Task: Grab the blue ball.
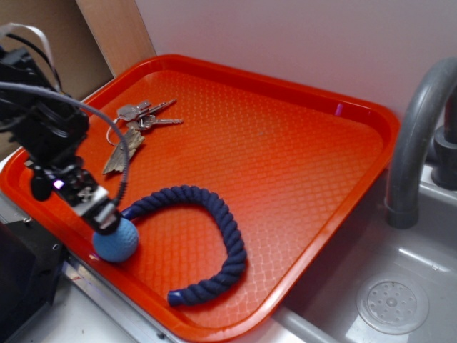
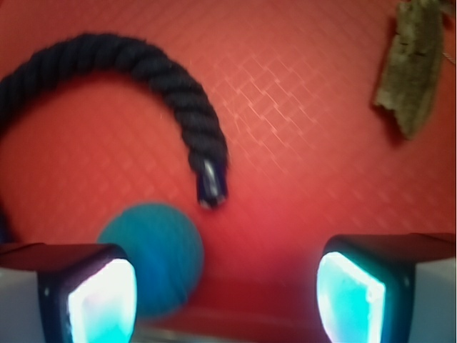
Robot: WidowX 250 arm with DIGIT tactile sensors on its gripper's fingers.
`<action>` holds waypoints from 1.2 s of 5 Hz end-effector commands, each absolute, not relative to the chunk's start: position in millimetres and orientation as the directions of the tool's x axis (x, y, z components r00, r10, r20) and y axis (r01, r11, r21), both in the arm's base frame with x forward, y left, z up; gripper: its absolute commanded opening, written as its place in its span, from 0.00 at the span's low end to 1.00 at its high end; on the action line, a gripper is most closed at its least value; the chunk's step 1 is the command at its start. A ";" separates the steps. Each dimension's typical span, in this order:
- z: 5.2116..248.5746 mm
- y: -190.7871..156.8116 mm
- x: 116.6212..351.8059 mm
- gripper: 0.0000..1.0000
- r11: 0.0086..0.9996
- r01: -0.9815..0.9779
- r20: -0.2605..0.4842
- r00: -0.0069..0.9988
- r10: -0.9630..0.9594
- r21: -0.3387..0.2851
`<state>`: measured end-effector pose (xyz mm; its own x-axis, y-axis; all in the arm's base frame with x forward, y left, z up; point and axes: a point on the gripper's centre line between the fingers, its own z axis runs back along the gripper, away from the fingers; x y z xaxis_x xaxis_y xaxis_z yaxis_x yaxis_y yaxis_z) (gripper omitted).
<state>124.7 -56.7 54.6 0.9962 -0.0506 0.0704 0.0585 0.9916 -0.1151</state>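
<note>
No readable writing anywhere. Blue ball (image 2: 153, 257), light sky-blue and matte, at the near edge of the orange tray (image 1: 300, 164), beside the navy rope (image 2: 164, 78) end. Claw (image 2: 225, 293) spread wide, ball against left pad, ungripped.

From where I stand, the end effector (image 1: 107, 218) covers the top of the ball (image 1: 116, 241), so its jaws can't be read there. In the wrist view the ball (image 2: 158, 256) is blurred, its left side behind a pad (image 2: 103, 300). The rope (image 2: 143, 78) runs off the left edge. The keys (image 1: 143, 114) are too small to count. The tap (image 1: 418, 136) is cut by the right edge.
</note>
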 end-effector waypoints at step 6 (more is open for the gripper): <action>26.9 -108.0 117.1 0.00 0.919 0.302 0.022 0.952 -0.306 -0.253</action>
